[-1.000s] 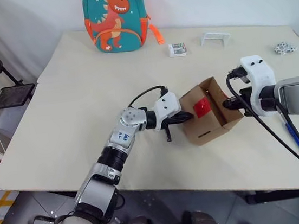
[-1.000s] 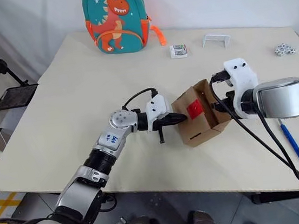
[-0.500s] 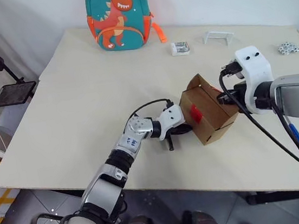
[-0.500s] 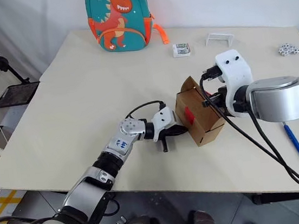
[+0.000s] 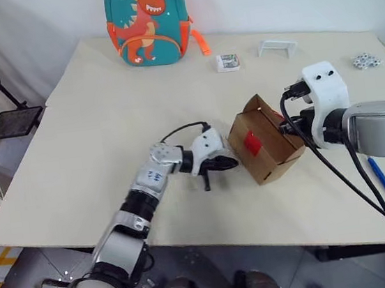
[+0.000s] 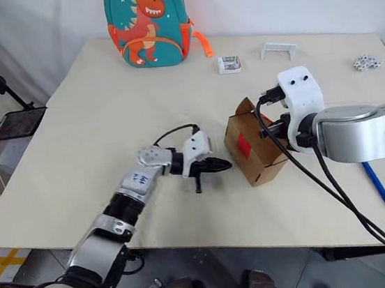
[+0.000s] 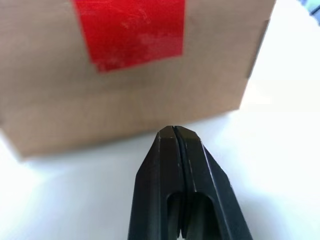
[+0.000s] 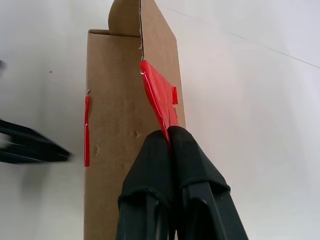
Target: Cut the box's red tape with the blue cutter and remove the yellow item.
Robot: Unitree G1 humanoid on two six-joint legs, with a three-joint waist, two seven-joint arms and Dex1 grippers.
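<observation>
At the box's right side, right gripper (image 8: 167, 132) pinches its flap (half-hidden); left gripper (image 7: 173, 131) clenched.

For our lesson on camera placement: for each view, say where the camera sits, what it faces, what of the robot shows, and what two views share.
Left and right eye views: from the head, looking down over a beige table; both arms show, with the shut left end effector beside the small brown cardboard box.
Left wrist view: along its shut fingers, facing the box's square red tape.
Right wrist view: along the right end effector, shut at the box's opened flap edge.
Shared: both wrist views show the box and red tape.
</observation>
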